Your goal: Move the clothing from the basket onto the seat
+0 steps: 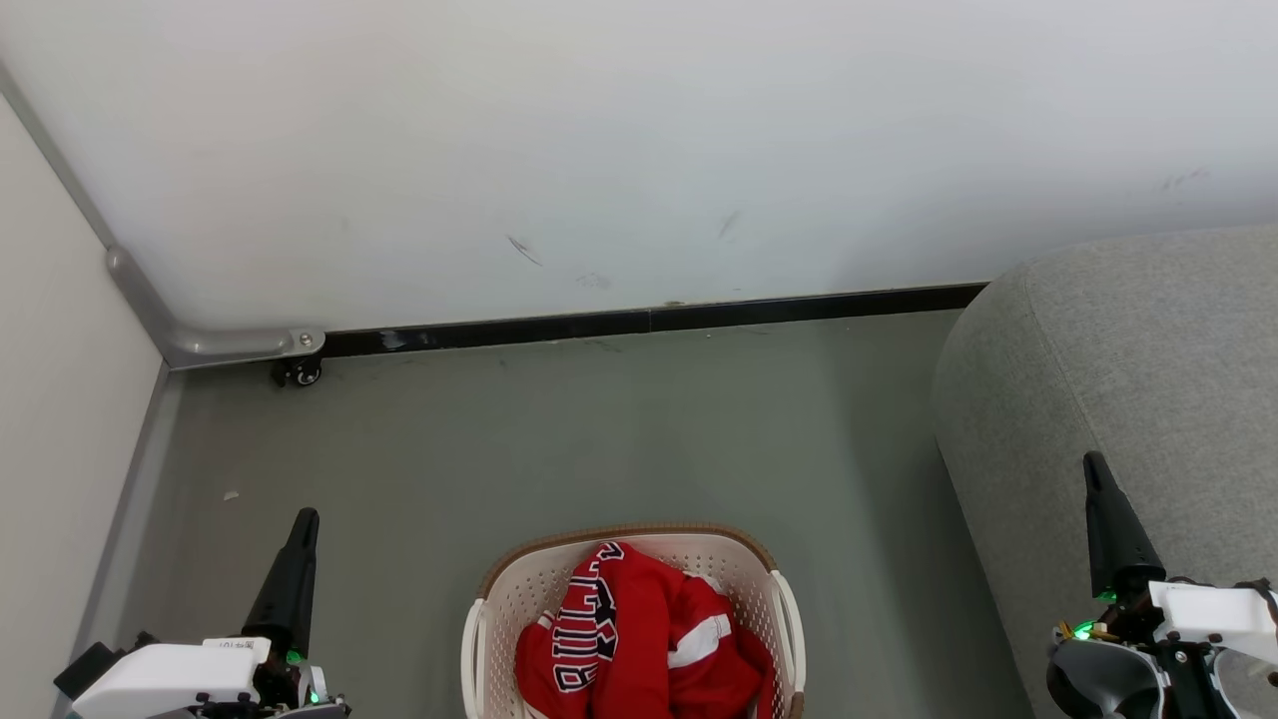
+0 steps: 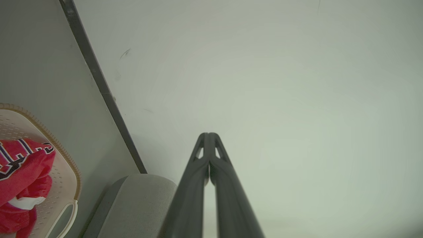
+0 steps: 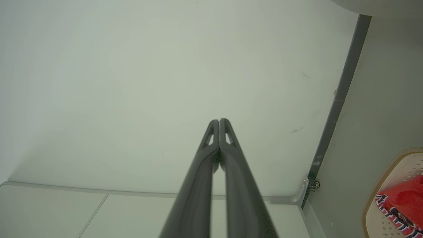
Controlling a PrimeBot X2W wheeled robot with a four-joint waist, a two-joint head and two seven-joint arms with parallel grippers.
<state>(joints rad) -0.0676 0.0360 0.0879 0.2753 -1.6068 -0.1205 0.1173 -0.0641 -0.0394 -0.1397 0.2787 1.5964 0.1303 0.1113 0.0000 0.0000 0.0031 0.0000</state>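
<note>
Clothing [image 1: 639, 634] in basket [image 1: 521, 587], lettering prob. "BULLS", L gripper [image 1: 305, 515] & R gripper [image 1: 1094, 459] jaws together

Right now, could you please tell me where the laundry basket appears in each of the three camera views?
Head view: the basket sits at bottom centre, cut off by the lower edge.
Left wrist view: at the lower left edge, partly out of frame.
Right wrist view: in the lower right corner, partly out of frame.
Shared landmark: the black baseboard along the foot of the wall, visible in all three.
</note>
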